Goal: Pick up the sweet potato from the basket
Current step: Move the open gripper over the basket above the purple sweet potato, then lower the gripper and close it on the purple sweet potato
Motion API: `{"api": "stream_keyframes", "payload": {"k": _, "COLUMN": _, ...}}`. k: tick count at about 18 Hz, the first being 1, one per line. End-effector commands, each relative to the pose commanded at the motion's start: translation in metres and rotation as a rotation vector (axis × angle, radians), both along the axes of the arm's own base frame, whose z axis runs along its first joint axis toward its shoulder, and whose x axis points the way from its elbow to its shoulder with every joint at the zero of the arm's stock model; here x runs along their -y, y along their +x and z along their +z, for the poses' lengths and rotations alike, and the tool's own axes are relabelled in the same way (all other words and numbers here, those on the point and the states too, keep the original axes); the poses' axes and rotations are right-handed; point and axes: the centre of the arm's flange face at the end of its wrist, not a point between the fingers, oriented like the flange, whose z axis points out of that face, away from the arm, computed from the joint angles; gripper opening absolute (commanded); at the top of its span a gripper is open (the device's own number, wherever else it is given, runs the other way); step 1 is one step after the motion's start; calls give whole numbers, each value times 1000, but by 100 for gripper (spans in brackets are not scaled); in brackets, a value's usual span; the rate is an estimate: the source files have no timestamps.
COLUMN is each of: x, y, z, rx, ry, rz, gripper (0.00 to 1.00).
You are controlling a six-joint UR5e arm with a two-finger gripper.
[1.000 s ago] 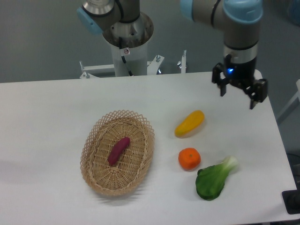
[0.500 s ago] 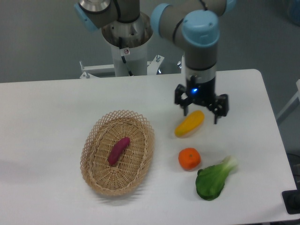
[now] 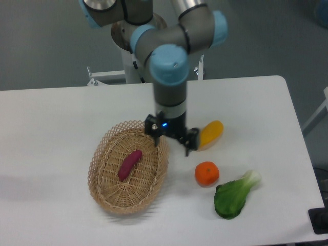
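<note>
The reddish-purple sweet potato (image 3: 129, 164) lies slanted in the middle of the oval wicker basket (image 3: 104, 190) on the white table. My gripper (image 3: 172, 143) hangs open and empty over the basket's right rim, up and to the right of the sweet potato and apart from it. Its two fingers point down, one over the rim and one just outside it.
A yellow squash (image 3: 211, 133) lies just right of the gripper, partly hidden by it. An orange fruit (image 3: 207, 173) and a green leafy vegetable (image 3: 234, 196) lie at the front right. The robot base (image 3: 138, 56) stands at the back.
The arm has swung left across the table, from the back right corner past the yellow squash to the basket's right rim. The gripper stays open. No object has moved.
</note>
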Motion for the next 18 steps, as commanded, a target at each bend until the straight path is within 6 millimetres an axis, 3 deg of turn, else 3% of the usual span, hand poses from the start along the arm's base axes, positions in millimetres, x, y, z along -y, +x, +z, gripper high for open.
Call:
{"api": "stream_keyframes", "payload": {"k": 2, "x": -4, "y": 8, "z": -10, "rx": 42, "ry": 8, "rz": -9, "gripper": 100}}
{"api": "stream_keyframes", "payload": {"k": 4, "x": -13, "y": 30, "z": -28, "rx": 58, "ry": -21, "rz": -45, "gripper": 100}}
{"api": "stream_keyframes", "payload": {"k": 9, "x": -27, "y": 54, "z": -71, "rx": 87, "ry": -91, "rz": -24, "gripper": 100}}
{"api": "stream_keyframes", "payload": {"k": 18, "x": -23, "y": 62, "z": -87, "rx": 35, "ry": -100, "rz": -31, "gripper": 100}}
